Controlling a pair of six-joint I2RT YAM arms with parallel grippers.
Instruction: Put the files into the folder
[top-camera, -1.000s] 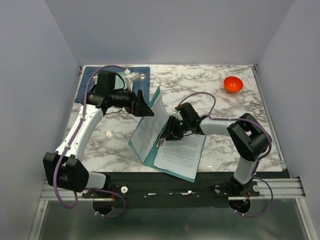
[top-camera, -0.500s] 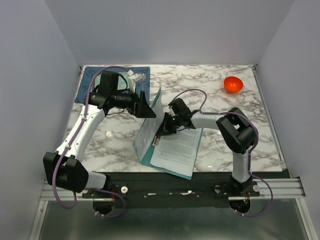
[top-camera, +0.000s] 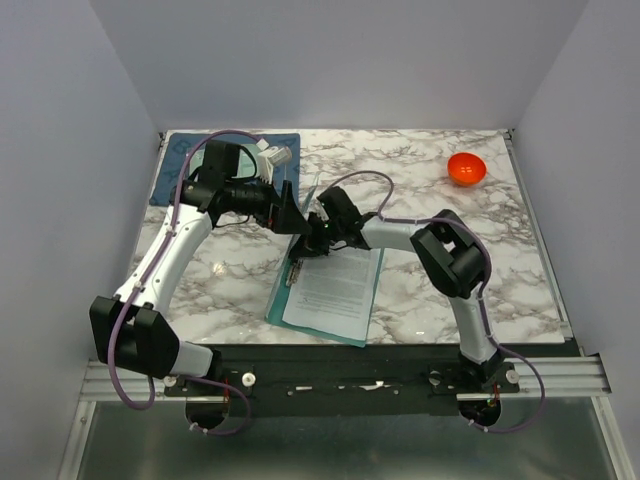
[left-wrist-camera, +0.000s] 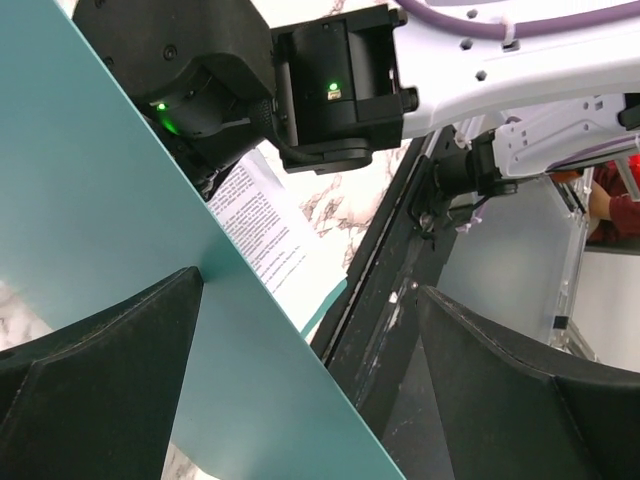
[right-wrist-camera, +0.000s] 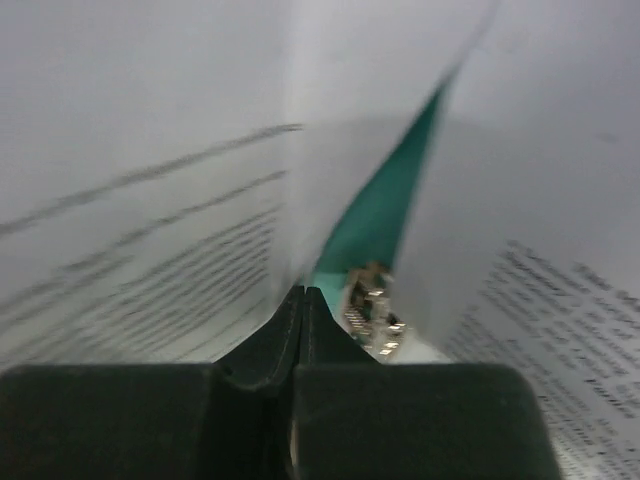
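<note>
Lying open on the marble table (top-camera: 430, 290), center-front, is the teal folder (top-camera: 277, 300). Its back half is flat, w/ the files (top-camera: 335, 288), white sheets of small black print, lying on top of it. Teal shows only as a thin border along the left, near and right edges. Left gripper (top-camera: 290, 212) is at the folder's far-left corner, arm reaching in from the left. In the left wrist view its fingers (left-wrist-camera: 100, 390) are spread wide, pinching nothing. The folder's front cover (left-wrist-camera: 100, 200) slants up across that view, its edge running to the tip of one finger; touching or just beside it, can't tell. Past the cover edge a printed sheet (left-wrist-camera: 265, 225) shows, and above it the black wrist housing (left-wrist-camera: 330, 90) of the right arm w/ green LEDs lit. Right gripper (top-camera: 312, 248) is down at the spine area, just beside the left gripper, forearm stretched over the pages' far edge. In the right wrist view its fingers (right-wrist-camera: 250, 400) are pressed together, only a thin seam between them; whether paper is caught in the seam, can't tell. Blurred printed pages rise on both sides of the tips, w/ a wedge of teal and the small metal clip (right-wrist-camera: 370, 310) just ahead. Orange bowl (top-camera: 466, 168) sits far right, well apart. Blue placemat (top-camera: 180, 170) lies at the far-left corner, partly under the left arm.
</note>
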